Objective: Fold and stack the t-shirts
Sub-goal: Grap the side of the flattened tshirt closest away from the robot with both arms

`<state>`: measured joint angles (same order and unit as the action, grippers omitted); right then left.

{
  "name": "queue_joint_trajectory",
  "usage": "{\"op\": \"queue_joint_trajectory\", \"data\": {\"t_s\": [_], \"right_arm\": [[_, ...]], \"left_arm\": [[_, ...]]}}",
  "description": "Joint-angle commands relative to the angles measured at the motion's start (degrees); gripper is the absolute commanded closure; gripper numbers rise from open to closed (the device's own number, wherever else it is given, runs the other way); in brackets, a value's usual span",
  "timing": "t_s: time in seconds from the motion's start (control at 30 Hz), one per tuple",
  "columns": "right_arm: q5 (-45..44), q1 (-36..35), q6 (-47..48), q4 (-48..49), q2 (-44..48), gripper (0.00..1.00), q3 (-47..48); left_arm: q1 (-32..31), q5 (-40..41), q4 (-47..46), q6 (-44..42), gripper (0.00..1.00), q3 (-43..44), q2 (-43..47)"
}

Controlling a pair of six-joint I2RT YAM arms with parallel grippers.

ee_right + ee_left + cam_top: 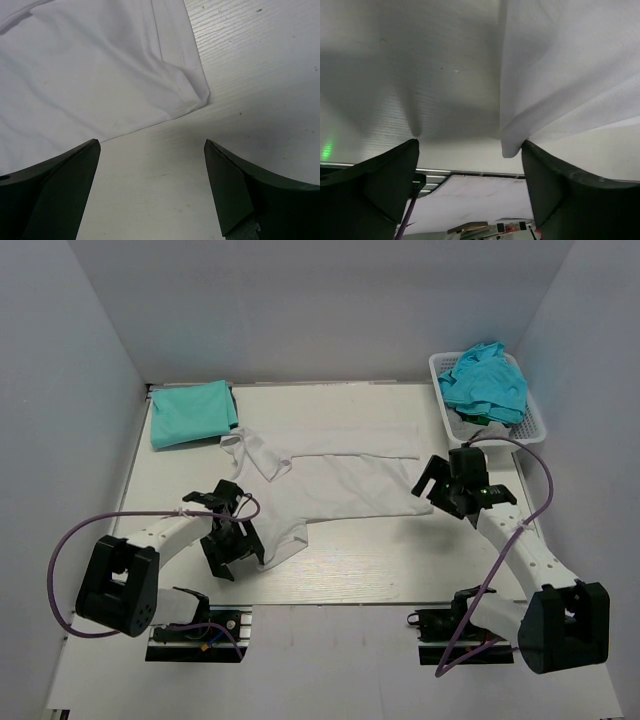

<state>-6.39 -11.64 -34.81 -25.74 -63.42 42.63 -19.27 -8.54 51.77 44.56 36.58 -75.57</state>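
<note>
- Clearly, the white shirt is soft, light and floppy; it should sag unless held at 2 corners.
- Spread wide, left gripper and right gripper each hover beside a corner.

Left gripper spread wide, right gripper likewise

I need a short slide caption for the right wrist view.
Open right gripper above the table, just short of a corner of the white t-shirt.
</note>
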Motion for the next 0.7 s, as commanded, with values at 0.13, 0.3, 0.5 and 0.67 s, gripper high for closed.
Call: {"op": "queue_joint_trajectory", "data": {"t_s": [0.13,0.3,0.5,0.67], "right_arm": [[-0.1,0.1,-0.4,-1.0,-1.7,0.10,0.5],[1.6,0.1,1.5,-0.5,-3.8,0.10,-0.3],[0.2,0.2,1.5,1.2,-5.9,0.16,-1.8],[-1.4,0.3,0.9,3.7,-10.3,0.19,-2.4]], "left_arm": [[-2.5,-2.7,-5.8,2.1,0.17,-2.4,-2.4],[-3.7,-3.2,-8.7,2.1,0.32,-1.9,-4.1],[-4.8,-4.4,-9.3,2.1,0.85,-0.3,-6.4],[-4.8,-5.6,-9.9,2.1,1.00,-0.3,-6.5]]}}
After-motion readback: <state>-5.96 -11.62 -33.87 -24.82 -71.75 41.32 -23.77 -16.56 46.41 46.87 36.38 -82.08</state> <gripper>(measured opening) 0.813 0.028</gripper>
